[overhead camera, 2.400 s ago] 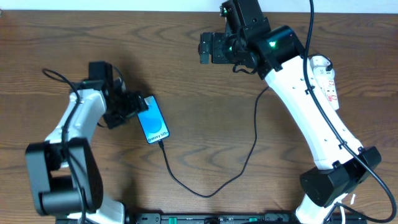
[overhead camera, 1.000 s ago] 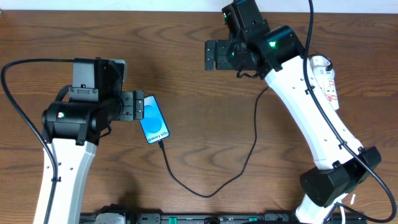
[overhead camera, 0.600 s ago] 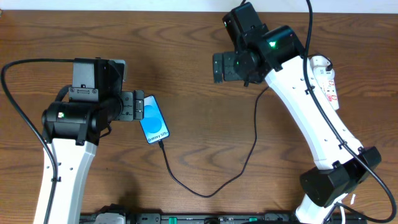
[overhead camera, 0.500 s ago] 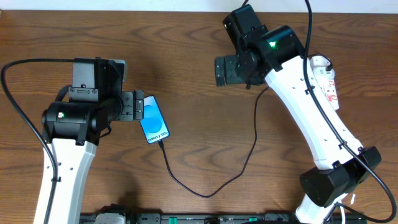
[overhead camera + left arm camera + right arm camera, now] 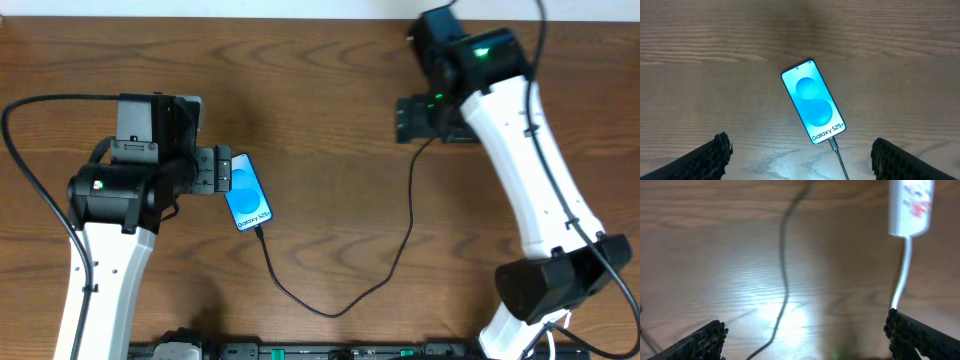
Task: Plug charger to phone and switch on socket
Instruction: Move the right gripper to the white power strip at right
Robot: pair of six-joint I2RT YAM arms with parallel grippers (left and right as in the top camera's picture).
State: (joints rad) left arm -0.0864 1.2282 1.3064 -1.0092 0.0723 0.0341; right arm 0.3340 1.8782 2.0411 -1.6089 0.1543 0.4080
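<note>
The left end effector (image 5: 802,161) is spread wide and holds nothing, its fingers (image 5: 710,157) poised above the counter (image 5: 700,75). Dead ahead of it, in the middle of the wrist view, the phone (image 5: 813,101) lies flat and face up. Its blue screen is lit and reads "Galaxy S25+", and its top end is skewed toward 11 o'clock. The charger (image 5: 835,150) is seated in the phone's bottom edge. From overhead its cable leaves the phone toward 5 o'clock, loops along the near side of the counter, then climbs toward 12 o'clock until it passes under the right end effector (image 5: 812,337).

That one is also fully open and empty, hanging over bare wood. In its wrist view the charger's cable is a blurred dark line from 12 o'clock down toward 7 o'clock. The socket (image 5: 912,205) sits at 1 o'clock, cut off by the top edge, with red marks on its white body. Its white cord (image 5: 900,285) drops toward 5 o'clock. From overhead the right arm (image 5: 530,190) hides the socket.
</note>
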